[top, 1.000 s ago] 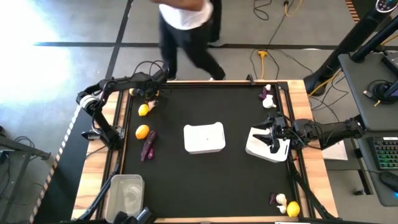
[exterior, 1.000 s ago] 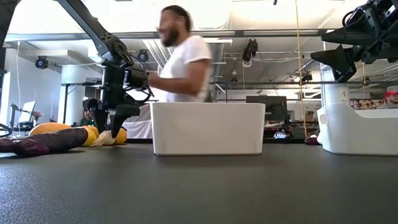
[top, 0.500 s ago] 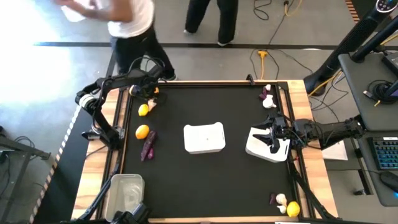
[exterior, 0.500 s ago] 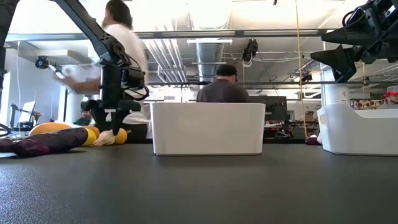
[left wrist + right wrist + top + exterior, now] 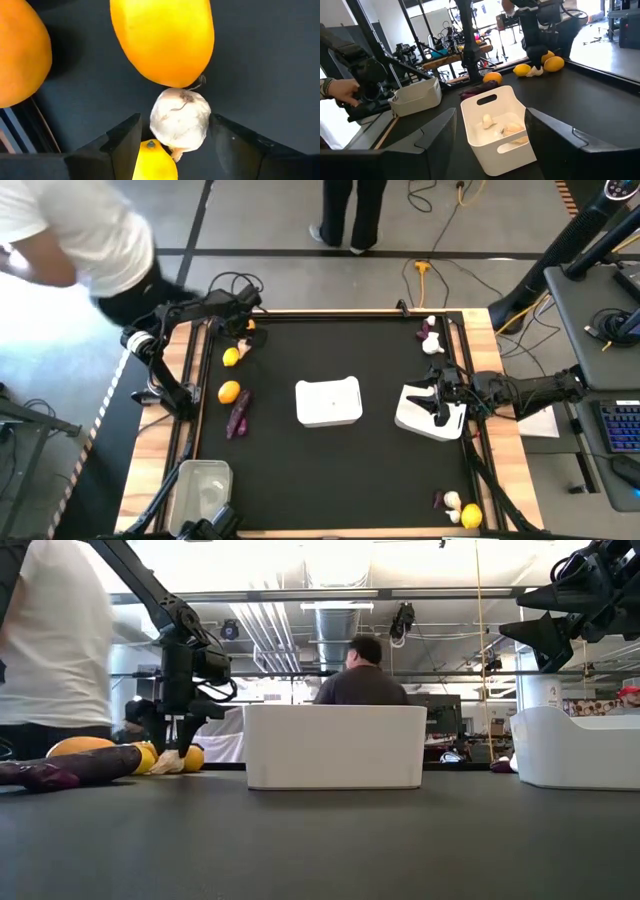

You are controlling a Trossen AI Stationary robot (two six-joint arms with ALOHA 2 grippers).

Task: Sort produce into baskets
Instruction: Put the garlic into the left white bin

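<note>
Now left gripper (image 5: 172,145) lower, straddling garlic bulb (image 5: 181,118), person (image 5: 70,240) passing.

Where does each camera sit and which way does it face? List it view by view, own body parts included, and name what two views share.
High: overhead, straight down; both arms, left pincer over a garlic bulb.
Low: table height, level; white tray, left pincer descending.
Left wrist: down past its open fingers onto the garlic bulb.
Right wrist: past its open fingers into a white tray with garlic.
Shared: high and left wrist both show the bulb.
</note>
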